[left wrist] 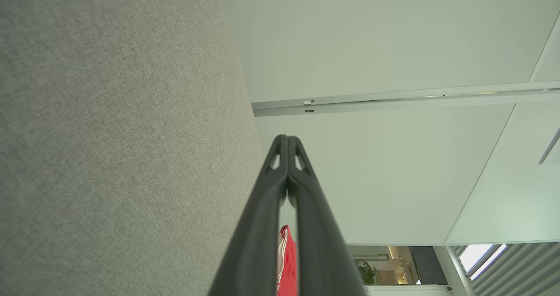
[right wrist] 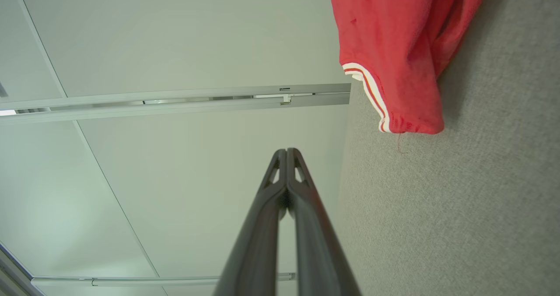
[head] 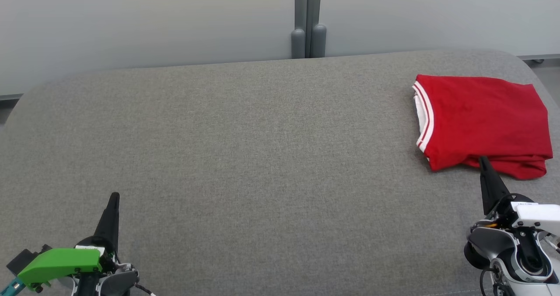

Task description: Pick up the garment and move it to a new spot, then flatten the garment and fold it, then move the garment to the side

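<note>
The garment [head: 481, 123] is a red shirt with white-striped trim, folded into a rough rectangle at the far right of the grey fabric table [head: 262, 156]. My right gripper [head: 482, 159] is shut and holds nothing; its tip stands at the garment's near edge in the head view. In the right wrist view the garment [right wrist: 393, 46] lies at the top, apart from the shut right gripper [right wrist: 286, 150]. My left gripper [head: 114, 195] is shut and holds nothing at the lower left, far from the garment. The left wrist view shows that gripper [left wrist: 287, 137] shut, with a sliver of red garment [left wrist: 287, 265] between its fingers' bases.
A pale wall with a grey post [head: 308, 29] stands behind the table. The table's rounded right corner [head: 527, 66] lies just beyond the garment. Bare grey fabric spans the middle and left.
</note>
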